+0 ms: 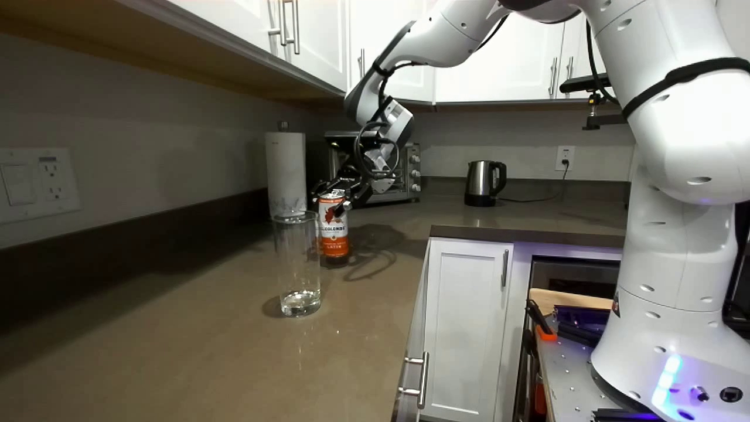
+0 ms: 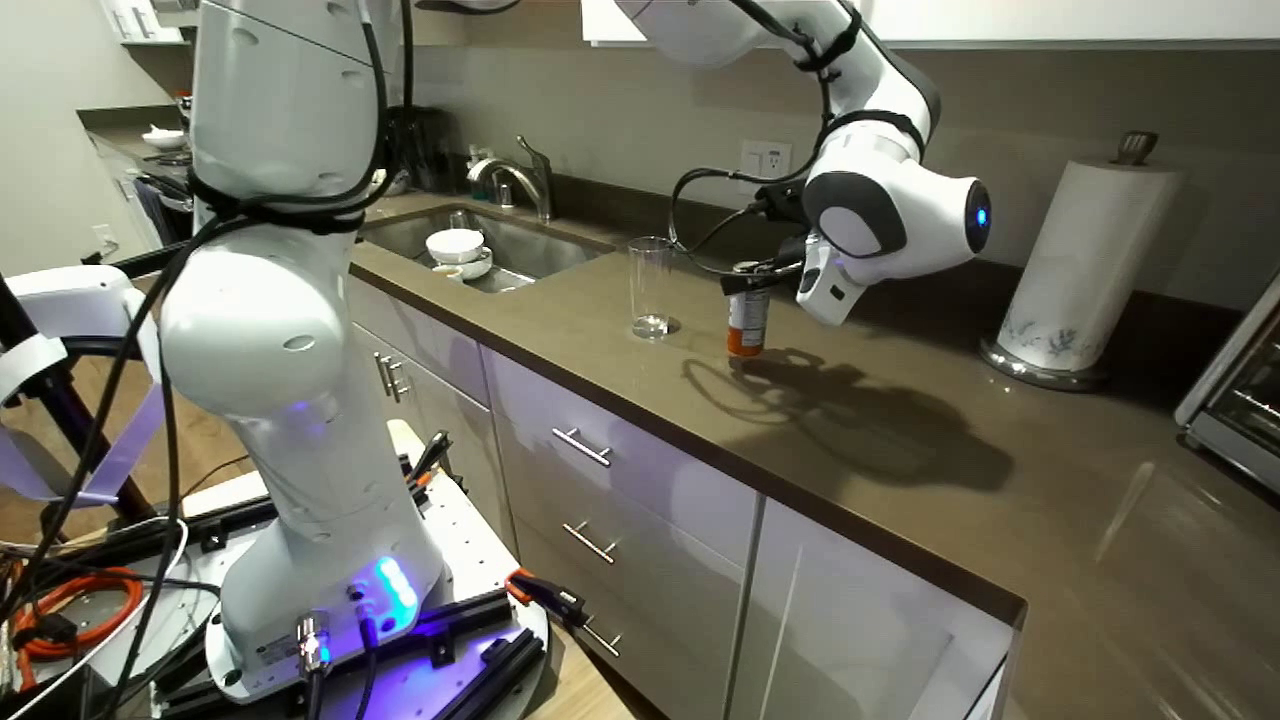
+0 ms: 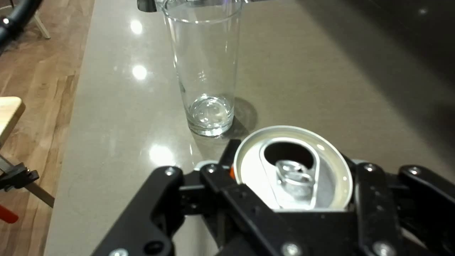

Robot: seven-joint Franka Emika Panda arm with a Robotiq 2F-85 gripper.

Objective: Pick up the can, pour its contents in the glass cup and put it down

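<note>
White cupboards (image 1: 510,70) are mounted above a brown tabletop (image 1: 193,357). Over that surface the can (image 1: 334,231) is held upright by the pincer (image 3: 292,160), which is closed on it from both sides near its top; whether the can's base is touching the tabletop or just clear of it cannot be told. From this, the grasp is judged to be done, while the pouring and the setting down are judged to be left. In the wrist view, the can is seen to be opened, its mouth shown as a dark hole; the contents are not seen. Near the can, though apart from it, the glass cup (image 1: 299,264) is stood upright. Only clear walls and a thick, glinting base are seen; no coloured drink is shown, though a little clear liquid cannot be ruled out. Farther off, a paper-towel roll (image 1: 287,173) and a metal kettle (image 1: 480,183) are placed, the kettle's contents hidden. In an exterior view, white bowls (image 2: 455,245) are held in the sink (image 2: 545,258).
</note>
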